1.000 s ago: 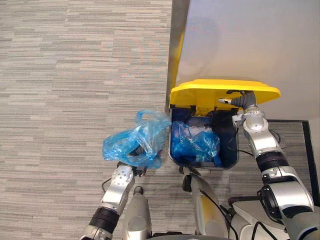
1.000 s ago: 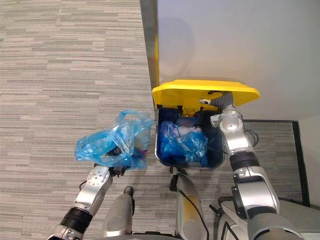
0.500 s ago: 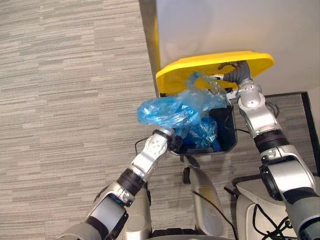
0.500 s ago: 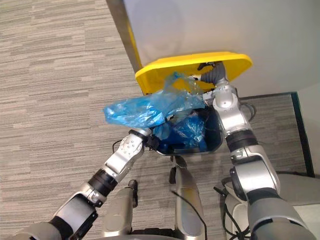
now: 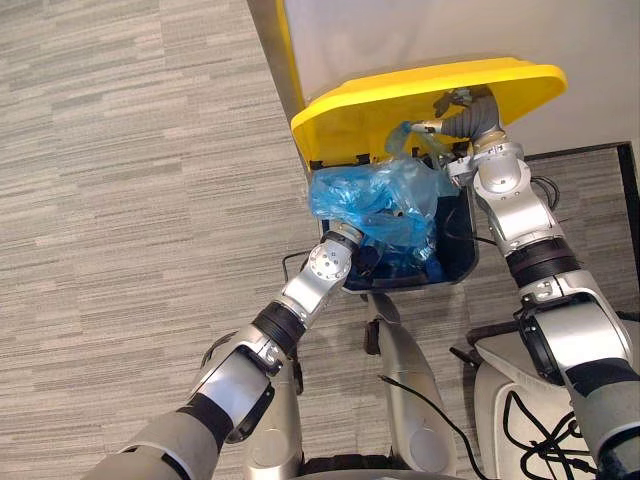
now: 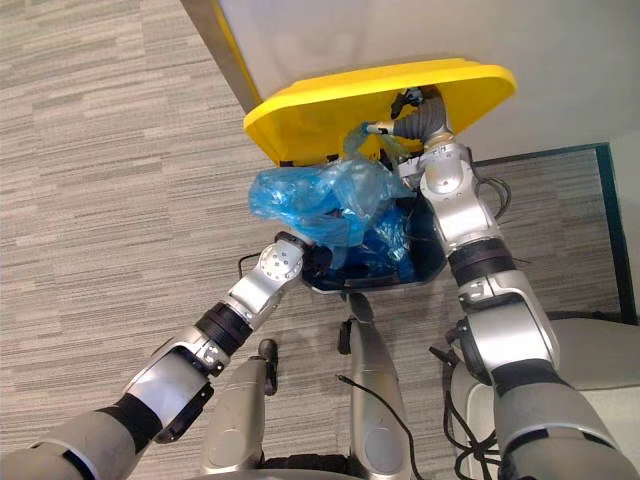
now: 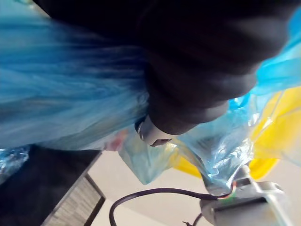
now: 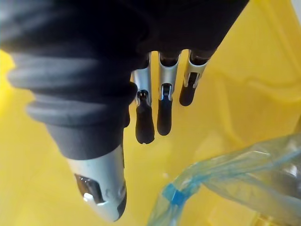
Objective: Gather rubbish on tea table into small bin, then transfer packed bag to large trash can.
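Observation:
The large trash can [image 5: 458,262] stands open against the wall, its yellow lid [image 5: 370,105] tipped up. My right hand [image 5: 466,104] props the lid from beneath, straight fingers [image 8: 162,110] resting flat on the yellow underside. A packed blue bag [image 5: 372,195] hangs over the can's opening, bunched above my left hand [image 5: 362,258], which grips it from below. In the left wrist view the blue bag [image 7: 61,94] presses right against the hand's dark cover. More blue plastic [image 5: 408,250] lies inside the can.
A white wall [image 5: 450,30] rises behind the can, with a metal corner strip [image 5: 263,30] to its left. Grey striped carpet [image 5: 120,200] covers the floor on the left. The same carpet, edged by dark skirting [image 5: 600,180], lies to the can's right.
My left arm has swung the blue bag rightward from beside the can to over its opening. The right hand still holds the lid up. The camera has shifted.

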Robot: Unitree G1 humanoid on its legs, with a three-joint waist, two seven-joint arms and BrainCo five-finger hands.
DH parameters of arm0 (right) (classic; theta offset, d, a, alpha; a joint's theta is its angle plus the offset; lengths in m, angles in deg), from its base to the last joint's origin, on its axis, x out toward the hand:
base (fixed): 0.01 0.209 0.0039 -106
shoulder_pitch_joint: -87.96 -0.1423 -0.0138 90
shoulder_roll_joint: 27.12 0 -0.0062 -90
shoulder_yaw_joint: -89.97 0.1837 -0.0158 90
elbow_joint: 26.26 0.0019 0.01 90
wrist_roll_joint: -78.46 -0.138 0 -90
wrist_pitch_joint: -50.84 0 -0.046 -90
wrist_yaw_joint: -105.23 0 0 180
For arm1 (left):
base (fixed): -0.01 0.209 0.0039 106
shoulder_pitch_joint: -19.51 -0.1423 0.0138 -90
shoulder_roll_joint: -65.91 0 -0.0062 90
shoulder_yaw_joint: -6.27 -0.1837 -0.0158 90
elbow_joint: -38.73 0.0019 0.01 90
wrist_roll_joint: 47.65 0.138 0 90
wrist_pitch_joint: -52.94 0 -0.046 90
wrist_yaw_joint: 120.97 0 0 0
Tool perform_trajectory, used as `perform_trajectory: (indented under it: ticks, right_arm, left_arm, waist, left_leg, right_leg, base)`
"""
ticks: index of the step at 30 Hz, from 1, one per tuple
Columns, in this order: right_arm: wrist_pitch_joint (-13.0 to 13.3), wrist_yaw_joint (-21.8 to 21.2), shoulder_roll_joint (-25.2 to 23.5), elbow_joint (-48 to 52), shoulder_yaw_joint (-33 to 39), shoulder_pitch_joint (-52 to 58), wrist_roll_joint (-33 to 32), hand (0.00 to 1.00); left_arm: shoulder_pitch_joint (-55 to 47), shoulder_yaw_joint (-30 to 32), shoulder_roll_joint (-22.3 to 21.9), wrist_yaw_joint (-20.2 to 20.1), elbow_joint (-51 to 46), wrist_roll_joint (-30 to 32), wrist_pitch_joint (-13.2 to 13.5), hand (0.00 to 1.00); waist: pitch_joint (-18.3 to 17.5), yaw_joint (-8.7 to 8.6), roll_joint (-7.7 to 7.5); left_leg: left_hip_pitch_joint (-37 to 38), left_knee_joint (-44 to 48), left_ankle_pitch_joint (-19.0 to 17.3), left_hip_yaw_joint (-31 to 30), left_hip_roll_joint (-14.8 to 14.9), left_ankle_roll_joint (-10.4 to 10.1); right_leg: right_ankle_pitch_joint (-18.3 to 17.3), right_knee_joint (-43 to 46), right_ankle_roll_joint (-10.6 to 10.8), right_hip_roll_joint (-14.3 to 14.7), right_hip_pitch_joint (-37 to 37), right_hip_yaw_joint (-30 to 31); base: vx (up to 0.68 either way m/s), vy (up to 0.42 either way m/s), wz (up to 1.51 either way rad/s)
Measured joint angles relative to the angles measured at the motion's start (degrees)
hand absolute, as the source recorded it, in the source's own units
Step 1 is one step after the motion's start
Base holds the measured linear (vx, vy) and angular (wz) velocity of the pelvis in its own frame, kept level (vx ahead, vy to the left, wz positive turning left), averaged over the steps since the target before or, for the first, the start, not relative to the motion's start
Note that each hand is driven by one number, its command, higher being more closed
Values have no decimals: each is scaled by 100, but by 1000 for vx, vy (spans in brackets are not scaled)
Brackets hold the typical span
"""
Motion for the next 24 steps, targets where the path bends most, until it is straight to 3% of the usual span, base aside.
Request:
perform_trajectory:
  ticks: [7,10,11,16,24]
  right_arm:
    - [-85,196,-254,683,3,72,156,0]
    - [-97,263,-274,1186,8,184,174,0]
    - [-109,281,-288,1325,8,186,175,0]
    - [-194,371,-427,1546,6,186,174,0]
    - [-194,368,-472,1784,-64,185,259,0]
  left_arm:
    - [244,135,-136,-2,569,389,-171,100]
    - [360,527,-281,5,857,603,-293,100]
    - [393,633,-286,13,951,670,-315,0]
    - [362,991,-316,135,1095,1012,-422,0]
    - [131,1017,-399,225,1068,1245,-475,0]
  waist:
    - [43,29,-47]
    - [44,18,-50]
    - [46,12,-52]
    - [47,28,-55]
    - [45,43,-57]
  left_leg:
    - [-539,363,-175,107,244,-92]
    - [-759,488,-239,195,261,-95]
    - [-838,535,-261,224,267,-84]
    - [-896,624,-309,294,361,-93]
    - [-883,657,-315,318,368,-85]
  right_leg:
    - [50,17,-30,178,-447,28]
    - [88,32,-81,204,-664,84]
    - [99,34,-93,213,-735,103]
    - [108,110,-119,289,-820,141]
    - [66,200,-114,290,-849,158]
  base:
    - [64,-51,-12]
    - [98,-24,-14]
    - [73,-21,-15]
    - [68,-28,-8]
    - [50,-27,0]
